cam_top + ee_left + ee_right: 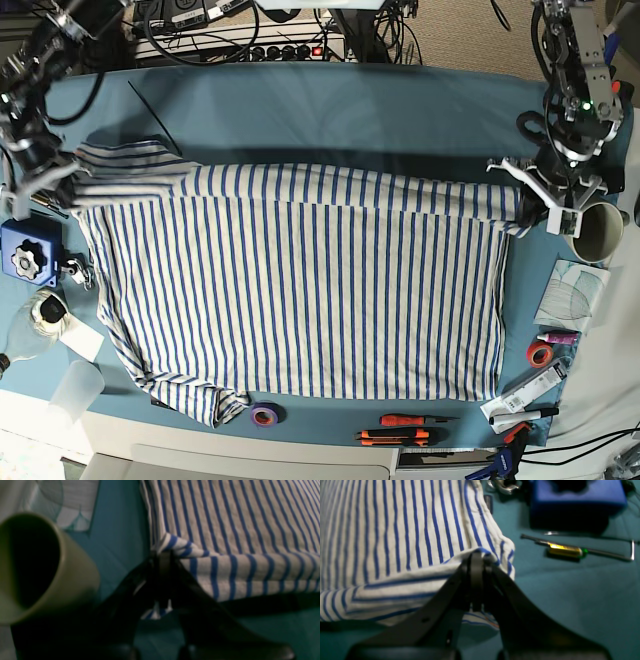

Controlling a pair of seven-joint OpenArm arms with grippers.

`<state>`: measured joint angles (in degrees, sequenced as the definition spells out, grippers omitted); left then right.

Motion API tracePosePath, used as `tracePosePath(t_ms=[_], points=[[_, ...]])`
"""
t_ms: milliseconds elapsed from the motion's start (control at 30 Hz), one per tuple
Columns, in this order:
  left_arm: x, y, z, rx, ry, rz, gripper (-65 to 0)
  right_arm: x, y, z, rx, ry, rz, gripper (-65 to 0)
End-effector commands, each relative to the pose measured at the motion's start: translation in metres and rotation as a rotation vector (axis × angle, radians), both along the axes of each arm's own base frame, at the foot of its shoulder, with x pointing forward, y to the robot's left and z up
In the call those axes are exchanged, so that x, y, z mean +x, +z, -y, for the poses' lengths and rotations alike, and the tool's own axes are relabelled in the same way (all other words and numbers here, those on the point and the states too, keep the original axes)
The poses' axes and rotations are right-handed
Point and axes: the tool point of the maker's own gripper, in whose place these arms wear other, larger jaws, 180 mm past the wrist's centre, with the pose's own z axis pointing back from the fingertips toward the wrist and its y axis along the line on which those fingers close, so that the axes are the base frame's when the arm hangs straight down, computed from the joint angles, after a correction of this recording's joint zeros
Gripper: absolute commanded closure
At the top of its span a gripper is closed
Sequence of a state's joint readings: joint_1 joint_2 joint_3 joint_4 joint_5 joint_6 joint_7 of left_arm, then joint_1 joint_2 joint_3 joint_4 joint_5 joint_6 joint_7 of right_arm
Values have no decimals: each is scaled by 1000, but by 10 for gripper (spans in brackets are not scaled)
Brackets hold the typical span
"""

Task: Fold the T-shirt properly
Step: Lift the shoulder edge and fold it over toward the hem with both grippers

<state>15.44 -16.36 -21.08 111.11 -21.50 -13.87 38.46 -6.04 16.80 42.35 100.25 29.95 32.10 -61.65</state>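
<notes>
t-shirt (300, 300): spread flat across the teal tablecloth (350, 120), far edge rolled into a fold running left to right; one sleeve bunched at the near left corner.
left gripper (163, 555): pressed together, pinching the far right corner of the t-shirt's fold; corner is held well above the table.
right gripper (477, 555): fingers closed, pinching the far left corner by the sleeve.
mug (598, 230): olive, seen just right of the left gripper at the table's right edge.
blue box (28, 255): at the left edge, just near of the right gripper.
tape roll (264, 414): purple, touching the t-shirt's near hem.
screwdrivers (405, 428): red-handled, along the near edge.
</notes>
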Motion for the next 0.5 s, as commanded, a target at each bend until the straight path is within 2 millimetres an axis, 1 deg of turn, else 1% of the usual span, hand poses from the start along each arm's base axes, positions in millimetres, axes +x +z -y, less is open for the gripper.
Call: tracePosePath(t_ms=[0, 100, 200, 333, 400, 467], points=[[10, 14, -5, 14, 15, 52, 0, 16, 22, 6, -46, -5, 71, 0], [18, 8, -2, 5, 8, 41, 0, 31, 29, 9, -114, -31, 72, 0], [29, -4, 3, 15, -21, 14, 0, 44, 36, 9, -129, -40, 96, 0], [50, -16, 8, 56, -44, -15, 0, 58, 32, 14, -82, -59, 109, 0], [61, -16, 11, 49, -51, -12, 0, 66, 28, 17, -52, -71, 112, 0], [73, -11, 11, 44, -44, 3, 0, 74, 23, 19, -16, -82, 113, 0]])
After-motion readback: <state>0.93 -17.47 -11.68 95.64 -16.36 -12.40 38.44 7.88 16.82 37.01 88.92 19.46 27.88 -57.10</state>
